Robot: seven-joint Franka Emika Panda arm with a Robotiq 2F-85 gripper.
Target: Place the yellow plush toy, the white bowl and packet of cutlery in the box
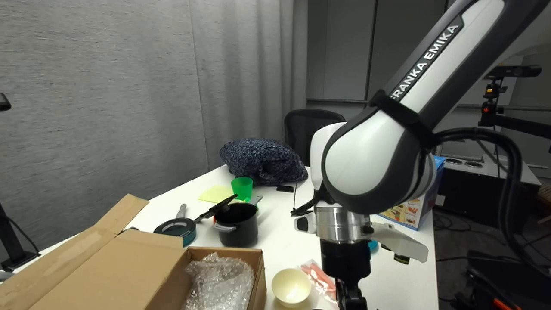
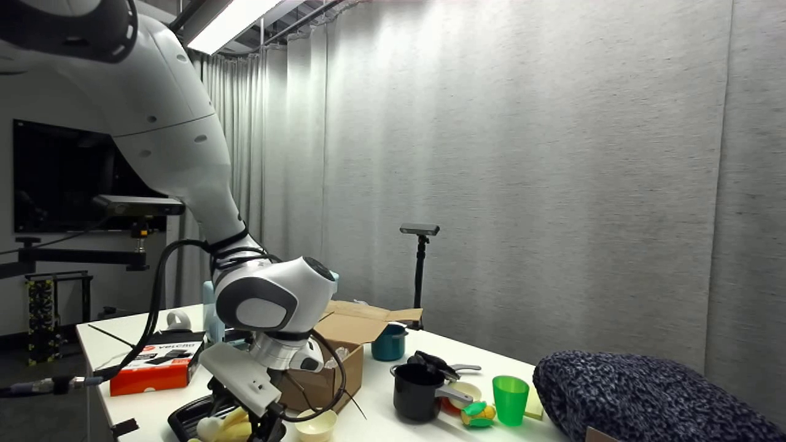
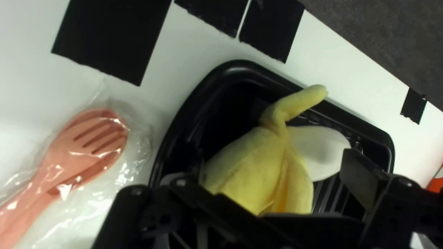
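Note:
The yellow plush toy (image 3: 256, 166) lies in a black ridged tray (image 3: 380, 138) beside a white egg-shaped piece; it also shows in an exterior view (image 2: 236, 425). My gripper (image 3: 277, 173) is open over the tray, with the plush toy below and between its fingers. The right finger stands apart from the toy; whether the left one touches it I cannot tell. The packet of cutlery (image 3: 79, 155), clear with pinkish forks or spoons, lies left of the tray. The white bowl (image 1: 291, 287) stands between the packet and the open cardboard box (image 1: 142, 269), which holds bubble wrap.
A black pot (image 1: 239, 226), a teal pan (image 1: 178, 230) and a green cup (image 1: 242, 187) stand farther back. A dark blue cushion (image 1: 262, 161) lies at the table's far end. A red and white box (image 2: 159, 362) stands near the table edge. Black tape (image 3: 114, 38) marks the table.

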